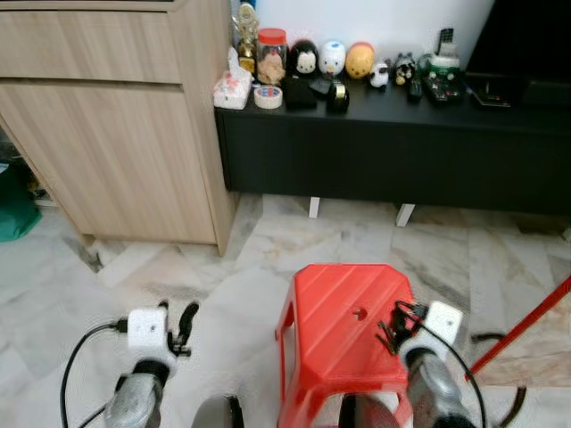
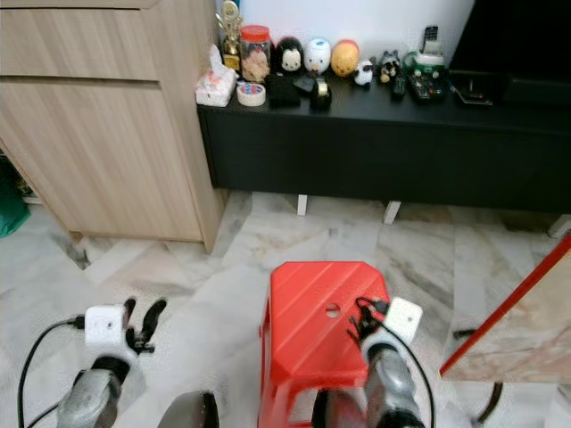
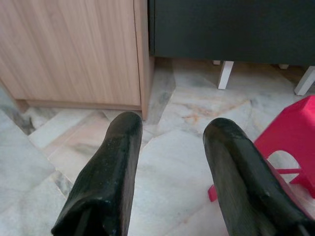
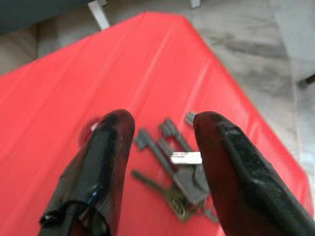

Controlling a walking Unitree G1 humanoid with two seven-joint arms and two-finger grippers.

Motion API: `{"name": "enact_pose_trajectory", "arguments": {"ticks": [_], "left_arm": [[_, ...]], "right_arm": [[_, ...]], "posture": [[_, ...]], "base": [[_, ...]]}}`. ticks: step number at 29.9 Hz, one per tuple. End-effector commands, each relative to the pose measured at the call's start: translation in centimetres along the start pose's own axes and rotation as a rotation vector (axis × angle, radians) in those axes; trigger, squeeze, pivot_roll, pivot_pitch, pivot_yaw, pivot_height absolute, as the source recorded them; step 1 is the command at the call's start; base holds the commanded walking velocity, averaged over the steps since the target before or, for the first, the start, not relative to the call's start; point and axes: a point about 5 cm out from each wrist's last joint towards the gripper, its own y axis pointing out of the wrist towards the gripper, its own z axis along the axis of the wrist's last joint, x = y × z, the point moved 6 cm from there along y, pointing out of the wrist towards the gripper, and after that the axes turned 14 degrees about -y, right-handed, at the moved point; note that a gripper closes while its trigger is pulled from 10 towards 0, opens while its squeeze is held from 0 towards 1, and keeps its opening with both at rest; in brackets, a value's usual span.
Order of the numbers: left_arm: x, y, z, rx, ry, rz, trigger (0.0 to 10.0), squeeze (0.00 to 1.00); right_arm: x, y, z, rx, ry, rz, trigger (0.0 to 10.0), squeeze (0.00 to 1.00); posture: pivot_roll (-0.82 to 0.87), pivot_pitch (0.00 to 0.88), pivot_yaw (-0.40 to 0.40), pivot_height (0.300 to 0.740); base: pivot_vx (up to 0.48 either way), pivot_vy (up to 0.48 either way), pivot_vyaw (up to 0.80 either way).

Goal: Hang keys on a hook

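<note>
A bunch of grey keys (image 4: 178, 169) lies on the top of a red plastic stool (image 1: 335, 308), near its right edge. My right gripper (image 4: 162, 123) hovers just over them, open, with one finger on each side of the bunch and not closed on it. In the head view that gripper (image 1: 395, 328) sits over the stool's right side and partly hides the keys. My left gripper (image 1: 183, 325) hangs open over the marble floor left of the stool, with nothing between its fingers (image 3: 115, 162).
A light wooden cabinet (image 1: 116, 134) stands at the left. A low black console (image 1: 393, 152) along the far wall carries figurines, a jar and a tape roll (image 1: 268, 96). A red-edged slab (image 2: 513, 330) leans at the right. Marble floor (image 1: 232, 285) lies between.
</note>
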Motion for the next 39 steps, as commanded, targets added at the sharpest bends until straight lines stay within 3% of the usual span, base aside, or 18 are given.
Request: {"name": "enact_pose_trajectory", "arguments": {"ticks": [1,5,7,10,16,17,18,19,25,30,39], "left_arm": [[0.1,0.0,-0.2,-0.014,0.006,-0.002,10.0,0.0],[-0.1,-0.1,-0.4,-0.021,0.006,0.001,10.0,0.0],[-0.3,-0.2,-0.6,-0.028,0.007,0.005,10.0,0.0],[-0.6,-0.4,-1.0,-0.039,0.009,0.012,10.0,0.0],[-0.7,-0.6,-1.4,-0.05,0.009,0.016,10.0,0.0],[-0.7,-0.6,-1.4,-0.051,0.008,0.016,10.0,0.0],[-0.7,-0.6,-1.4,-0.051,0.008,0.015,10.0,0.0],[-0.7,-0.6,-1.5,-0.052,0.009,0.015,10.0,0.0],[-0.6,-0.6,-1.6,-0.055,0.012,0.011,10.0,0.0],[-0.8,-0.7,-1.8,-0.057,0.012,0.015,10.0,0.0],[-0.8,-0.5,-2.0,-0.061,0.011,0.018,10.0,0.0]], "right_arm": [[0.2,-0.1,-0.4,-0.018,-0.004,0.002,10.0,1.0],[0.3,-0.2,-1.0,-0.033,-0.002,0.001,10.0,1.0],[1.0,-0.4,-1.6,-0.055,0.084,-0.039,10.0,1.0],[2.1,-0.7,-2.1,-0.066,0.137,-0.08,10.0,1.0],[2.5,-0.9,-2.5,-0.063,0.102,-0.064,10.0,1.0],[2.2,-0.9,-2.6,-0.066,0.107,-0.044,10.0,0.73],[2.1,-0.9,-2.6,-0.068,0.112,-0.037,10.0,0.73],[1.9,-1.0,-2.7,-0.072,0.117,-0.026,10.0,0.0],[1.0,-0.9,-3.1,-0.093,0.137,0.01,10.0,0.0],[-0.3,-0.9,-3.7,-0.148,0.092,0.074,10.0,0.0],[-0.2,-0.5,-2.9,-0.141,0.102,0.07,10.0,0.0]], "posture": [[0.06,0.018,-0.021,0.608],[0.06,0.022,-0.021,0.608],[0.06,0.022,-0.022,0.608],[0.06,0.024,-0.022,0.608],[0.06,0.028,-0.022,0.608],[0.06,0.028,-0.023,0.608],[0.06,0.028,-0.023,0.608],[0.06,0.027,-0.022,0.608],[0.06,0.026,-0.024,0.608],[0.06,0.027,-0.024,0.608],[0.06,0.022,-0.024,0.608]], "base": [[0.0,0.0,0.0],[0.0,0.0,0.0],[0.0,0.0,0.0],[0.0,0.0,0.0],[0.0,0.0,0.0],[0.0,0.0,0.0],[0.0,0.0,0.0],[0.0,0.0,0.0],[0.0,0.0,0.0],[0.0,0.0,0.0],[0.0,0.0,0.0]]}}
